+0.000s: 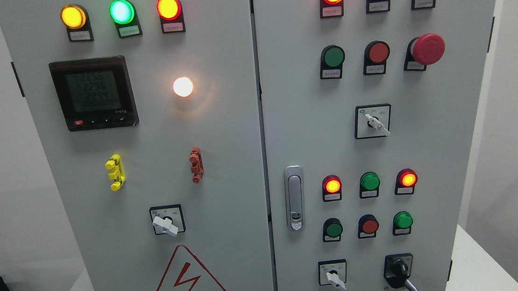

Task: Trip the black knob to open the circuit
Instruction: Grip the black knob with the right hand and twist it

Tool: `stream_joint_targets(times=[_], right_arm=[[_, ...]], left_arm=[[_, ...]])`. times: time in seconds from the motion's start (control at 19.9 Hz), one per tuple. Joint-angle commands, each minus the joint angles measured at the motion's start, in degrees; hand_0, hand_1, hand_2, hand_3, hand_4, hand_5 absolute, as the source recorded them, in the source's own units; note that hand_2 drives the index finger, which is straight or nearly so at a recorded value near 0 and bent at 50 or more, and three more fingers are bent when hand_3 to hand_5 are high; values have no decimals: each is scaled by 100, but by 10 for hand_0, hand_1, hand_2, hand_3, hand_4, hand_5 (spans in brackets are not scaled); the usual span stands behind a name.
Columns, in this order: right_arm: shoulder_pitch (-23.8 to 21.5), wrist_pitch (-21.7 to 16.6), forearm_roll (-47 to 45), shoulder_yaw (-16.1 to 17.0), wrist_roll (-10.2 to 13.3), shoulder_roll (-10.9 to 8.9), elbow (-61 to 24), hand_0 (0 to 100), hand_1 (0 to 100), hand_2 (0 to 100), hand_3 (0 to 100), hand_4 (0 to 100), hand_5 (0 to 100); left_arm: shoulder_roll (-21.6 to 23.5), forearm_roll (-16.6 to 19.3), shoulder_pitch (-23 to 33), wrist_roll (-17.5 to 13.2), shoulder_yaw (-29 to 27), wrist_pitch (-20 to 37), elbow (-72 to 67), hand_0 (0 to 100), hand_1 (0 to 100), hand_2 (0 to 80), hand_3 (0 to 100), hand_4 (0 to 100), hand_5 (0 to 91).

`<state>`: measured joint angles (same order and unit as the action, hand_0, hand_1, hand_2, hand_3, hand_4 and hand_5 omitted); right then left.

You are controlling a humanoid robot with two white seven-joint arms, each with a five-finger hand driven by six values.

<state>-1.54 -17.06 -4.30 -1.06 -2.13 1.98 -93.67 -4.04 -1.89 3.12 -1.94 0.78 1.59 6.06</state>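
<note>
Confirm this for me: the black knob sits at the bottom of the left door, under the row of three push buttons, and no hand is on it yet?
Not quite. The head view shows the black knob at the bottom of the right door, not the left. It does sit under the row of three push buttons, and no hand is on it.

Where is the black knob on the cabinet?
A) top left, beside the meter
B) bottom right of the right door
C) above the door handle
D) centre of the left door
B: the black knob sits at the right door's bottom right corner, right of a white selector switch.
</note>
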Motion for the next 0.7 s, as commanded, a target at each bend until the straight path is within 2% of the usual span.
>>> stream_joint_targets(times=[0.0,0.65], right_arm=[[137,-61,25,-192,-86,-14,-178,1000,869,0,1000,947,922],[137,-61,34,-271,-86,-5,-178,1000,866,0,1000,947,921]], left_arm=[[-9,-14,-13,1,-7,8,0,120,389,0,0,0,0],[-9,-14,-22,1,-7,8,0,120,389,0,0,0,0]])
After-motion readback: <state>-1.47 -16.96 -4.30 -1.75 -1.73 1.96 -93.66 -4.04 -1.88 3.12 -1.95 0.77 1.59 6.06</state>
